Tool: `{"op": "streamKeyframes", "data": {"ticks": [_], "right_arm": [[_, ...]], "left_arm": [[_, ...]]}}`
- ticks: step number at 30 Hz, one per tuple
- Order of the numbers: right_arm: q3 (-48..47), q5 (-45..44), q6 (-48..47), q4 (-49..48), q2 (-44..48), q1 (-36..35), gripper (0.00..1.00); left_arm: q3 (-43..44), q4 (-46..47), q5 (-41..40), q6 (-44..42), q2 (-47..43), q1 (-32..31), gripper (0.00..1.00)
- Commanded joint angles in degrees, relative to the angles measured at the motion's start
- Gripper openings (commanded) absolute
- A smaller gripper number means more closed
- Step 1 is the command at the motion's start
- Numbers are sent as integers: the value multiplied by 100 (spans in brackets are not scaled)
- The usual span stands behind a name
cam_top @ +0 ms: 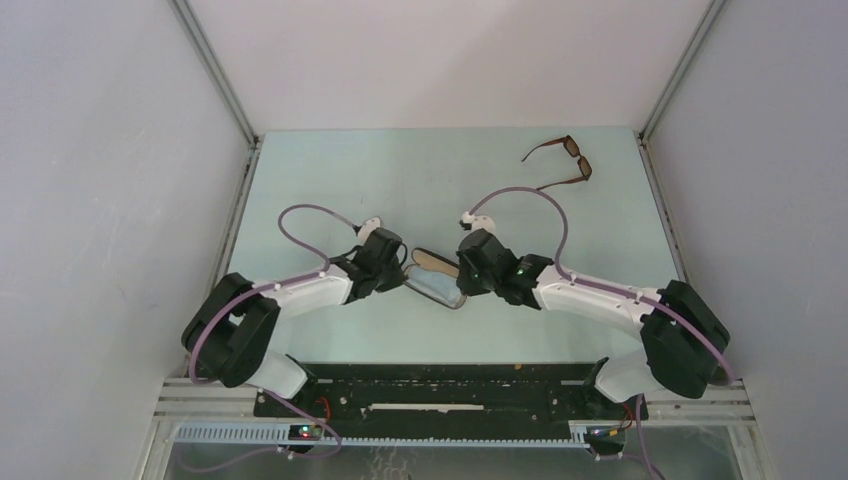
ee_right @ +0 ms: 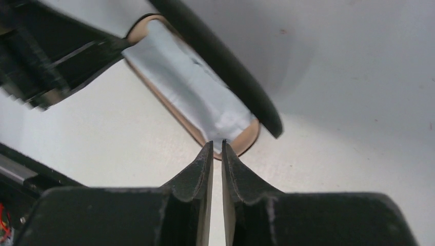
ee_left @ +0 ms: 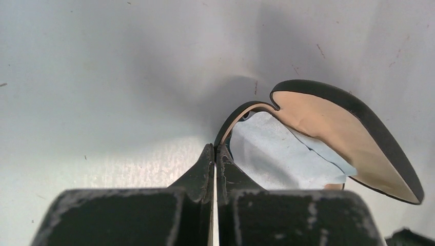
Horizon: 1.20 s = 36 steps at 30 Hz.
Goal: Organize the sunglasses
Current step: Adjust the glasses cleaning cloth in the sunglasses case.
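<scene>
The brown-framed sunglasses (cam_top: 562, 163) lie unfolded at the far right of the table, well away from both grippers. The black case (cam_top: 435, 280) lies open in the middle between the grippers, its tan lining showing and a pale blue cloth (ee_left: 277, 154) inside. My left gripper (cam_top: 404, 274) is shut on the case's rim at its left end (ee_left: 216, 147). My right gripper (cam_top: 462, 286) is almost shut, just short of the rim at the case's other end (ee_right: 216, 145). The black lid (ee_right: 220, 56) stands up beside the cloth (ee_right: 190, 87).
Pale walls enclose the table on the left, back and right. The arm bases and a black rail (cam_top: 440, 385) line the near edge. The left gripper's fingers (ee_right: 77, 51) show at the upper left of the right wrist view.
</scene>
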<state>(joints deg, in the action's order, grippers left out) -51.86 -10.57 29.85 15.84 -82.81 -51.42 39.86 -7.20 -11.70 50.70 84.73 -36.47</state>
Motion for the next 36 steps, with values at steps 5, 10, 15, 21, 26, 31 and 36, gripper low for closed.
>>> {"op": "streamKeyframes", "data": {"ticks": [5, 10, 15, 21, 26, 31, 36], "right_arm": [[290, 162, 776, -608, -99, 188, 10], [285, 47, 884, -896, -518, 134, 3], [281, -254, 841, -979, -948, 22, 1], [281, -639, 816, -917, -1377, -138, 0], [351, -561, 757, -980, -987, -263, 0], [352, -855, 633, -860, -310, -343, 0], [275, -986, 452, -811, -407, -263, 1]], "left_arm": [[68, -141, -307, 419, -222, -230, 0], [91, -141, -291, 467, -88, -312, 0], [44, -140, -319, 497, -67, -335, 0], [26, -148, -307, 541, -53, -343, 0], [-28, -140, -327, 579, -79, -342, 0], [-48, -131, -341, 608, -85, -335, 0], [-40, -105, -324, 610, -37, -343, 0]]}}
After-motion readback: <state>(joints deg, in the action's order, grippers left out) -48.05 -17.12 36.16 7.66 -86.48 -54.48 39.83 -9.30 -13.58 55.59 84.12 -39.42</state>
